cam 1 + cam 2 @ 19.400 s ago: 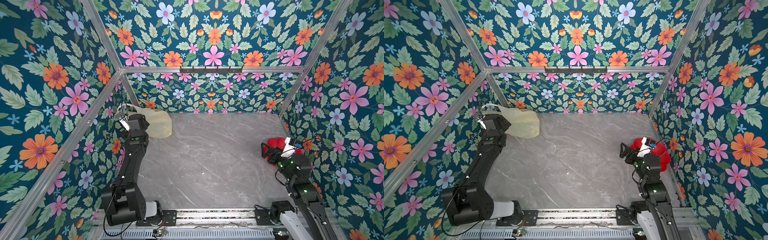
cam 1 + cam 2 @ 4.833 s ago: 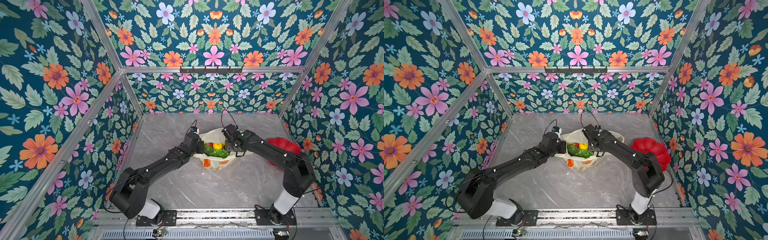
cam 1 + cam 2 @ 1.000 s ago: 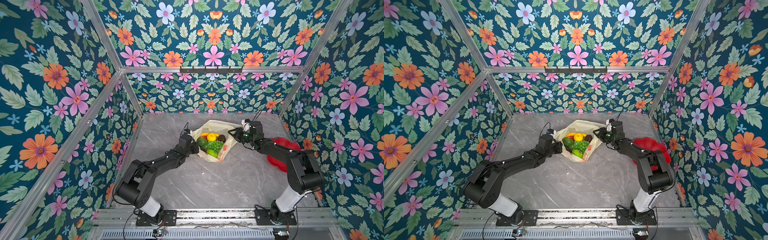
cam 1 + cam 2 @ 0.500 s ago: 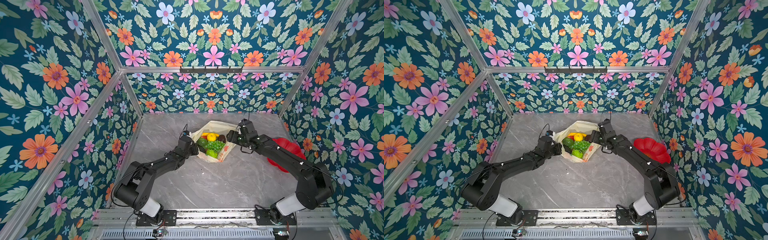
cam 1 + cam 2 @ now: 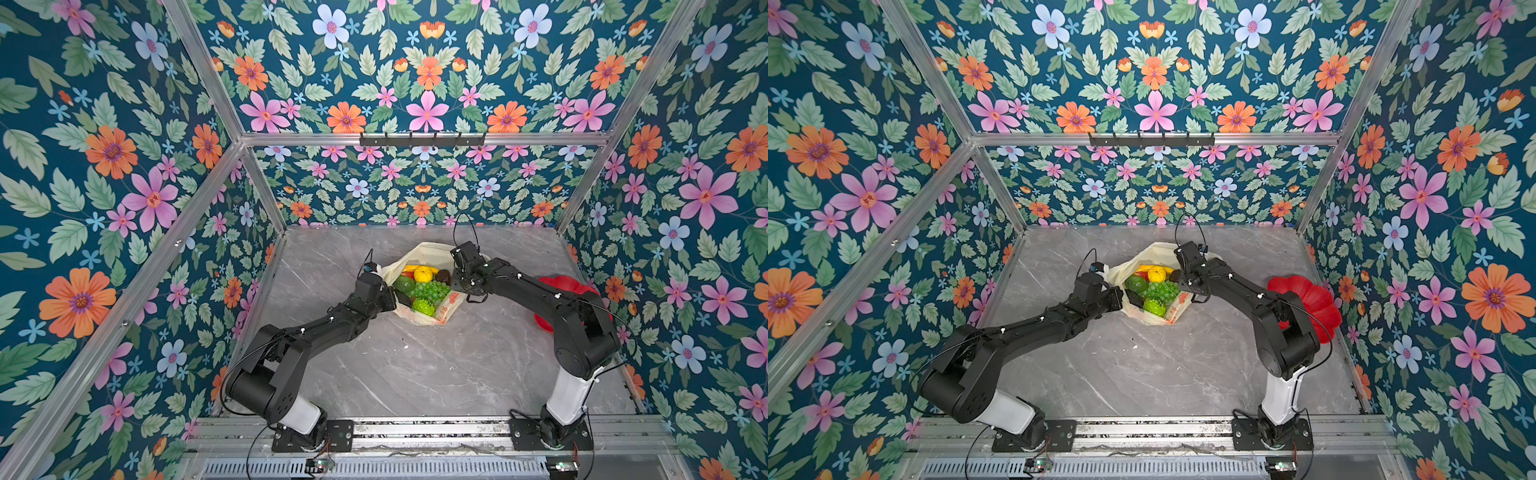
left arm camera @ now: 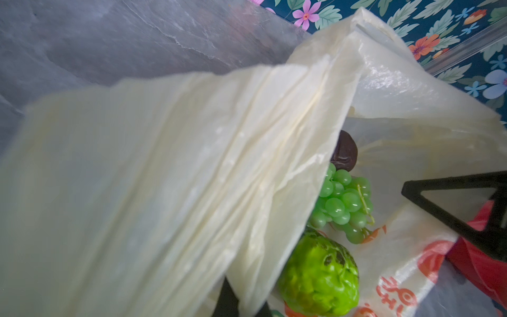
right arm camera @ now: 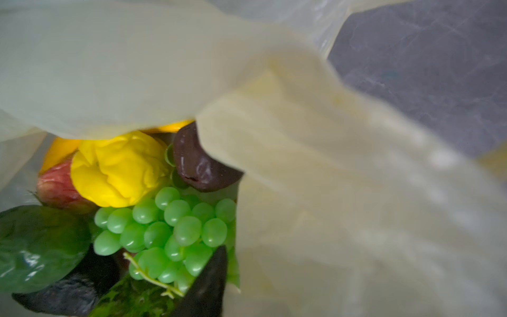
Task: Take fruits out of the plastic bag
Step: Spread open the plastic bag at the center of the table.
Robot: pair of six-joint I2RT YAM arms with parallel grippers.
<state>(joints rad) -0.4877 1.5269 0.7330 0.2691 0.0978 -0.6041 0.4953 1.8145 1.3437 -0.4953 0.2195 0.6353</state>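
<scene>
The plastic bag [image 5: 428,253] [image 5: 1152,319] lies open mid-table in both top views. Inside it lie the fruits: a yellow lemon [image 5: 423,274] [image 7: 118,170], a green grape bunch [image 5: 432,291] [image 6: 343,203], a bumpy bright green fruit [image 5: 423,306] [image 6: 321,274], a dark avocado [image 7: 200,167] and a red strawberry [image 7: 55,189]. My left gripper [image 5: 390,297] [image 6: 241,302] is shut on the bag's left rim. My right gripper [image 5: 465,293] [image 5: 1196,293] sits at the right rim. Only one of its fingers [image 7: 208,282] shows; bag plastic [image 7: 356,205] covers the other.
A red flower-shaped dish [image 5: 561,286] [image 5: 1308,299] stands at the table's right side, partly behind my right arm. Flowered walls close in the grey marble table [image 5: 415,374] on three sides.
My right gripper has moved down from near the red dish to the bag's right rim. The left arm has moved across and down to the left rim.
</scene>
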